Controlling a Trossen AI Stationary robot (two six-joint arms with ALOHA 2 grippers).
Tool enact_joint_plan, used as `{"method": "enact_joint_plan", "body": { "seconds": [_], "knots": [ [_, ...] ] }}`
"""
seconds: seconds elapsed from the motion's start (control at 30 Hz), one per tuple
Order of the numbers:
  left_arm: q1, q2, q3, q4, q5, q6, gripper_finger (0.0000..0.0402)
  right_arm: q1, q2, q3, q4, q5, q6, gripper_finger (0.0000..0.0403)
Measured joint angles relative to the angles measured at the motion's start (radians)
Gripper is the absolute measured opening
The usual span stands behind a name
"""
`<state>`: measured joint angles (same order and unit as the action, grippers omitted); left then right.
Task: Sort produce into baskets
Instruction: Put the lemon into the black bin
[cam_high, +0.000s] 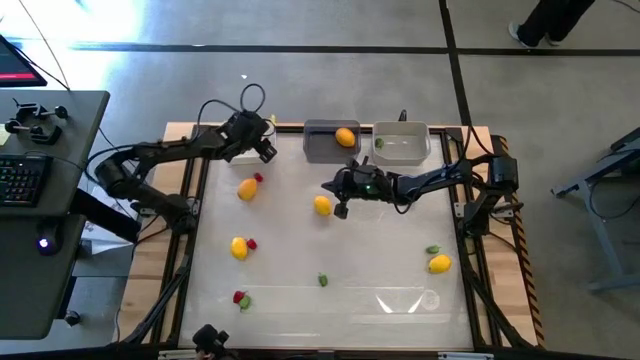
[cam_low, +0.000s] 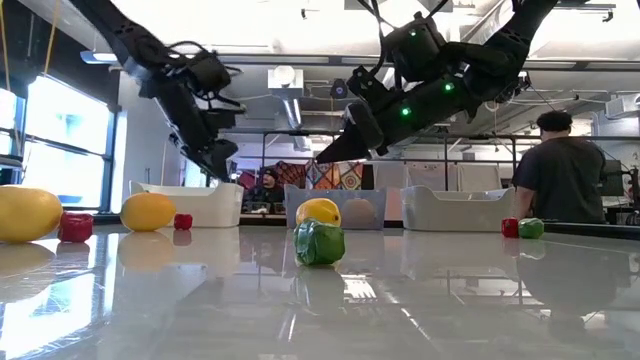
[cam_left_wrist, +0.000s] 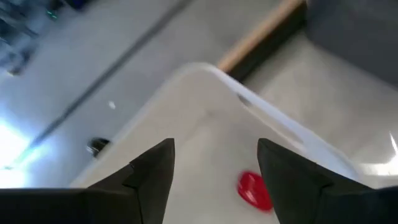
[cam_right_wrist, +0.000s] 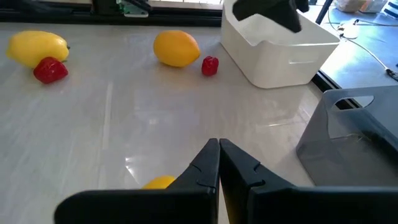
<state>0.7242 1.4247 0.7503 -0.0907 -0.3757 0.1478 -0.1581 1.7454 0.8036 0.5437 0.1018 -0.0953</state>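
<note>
A green piece (cam_low: 319, 243) sits nearest on the white table (cam_high: 330, 290), with a yellow fruit (cam_low: 318, 211) just behind it. The right gripper (cam_high: 335, 190) hangs over the middle of the table, its fingers pressed together and holding nothing. Farther back, three baskets stand side by side along the far edge. The dark grey basket (cam_high: 325, 146) holds an orange fruit (cam_high: 345, 137). The left gripper (cam_left_wrist: 214, 171) hangs over the white basket (cam_right_wrist: 280, 50) with fingers spread, and a red piece (cam_left_wrist: 254, 190) lies inside it.
</note>
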Motion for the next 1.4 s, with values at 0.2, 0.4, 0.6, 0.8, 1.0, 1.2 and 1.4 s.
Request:
{"method": "enact_joint_plan", "body": {
  "seconds": [0.2,0.4,0.6,0.8,1.0,1.2,1.4],
  "knots": [
    [-0.022,-0.148,-0.199,0.309,0.020,0.021,0.0211,-0.002,0.000,0.000,0.028,0.000,-0.011,0.0000],
    [-0.091,-0.314,-0.376,0.498,0.173,0.021,0.0211,-0.002,0.000,0.000,0.051,0.000,-0.036,0.0000],
    [-0.164,-0.412,-0.510,0.662,0.384,0.021,0.0210,-0.012,0.000,0.000,0.064,0.016,-0.036,0.0000],
    [-0.221,-0.416,-0.603,0.823,0.553,0.025,0.0210,-0.023,0.000,0.000,0.071,0.056,-0.045,0.0000],
    [-0.269,-0.415,-0.625,0.828,0.578,0.053,0.0210,-0.026,0.000,0.000,0.074,0.054,-0.073,0.0001],
    [-0.338,-0.415,-0.625,0.819,0.580,0.013,0.0210,-0.027,0.000,0.000,0.076,0.054,-0.108,0.0001],
    [-0.373,-0.415,-0.615,0.837,0.577,-0.012,0.0210,-0.027,0.000,0.000,0.058,0.085,-0.107,0.0001]
  ]
}}
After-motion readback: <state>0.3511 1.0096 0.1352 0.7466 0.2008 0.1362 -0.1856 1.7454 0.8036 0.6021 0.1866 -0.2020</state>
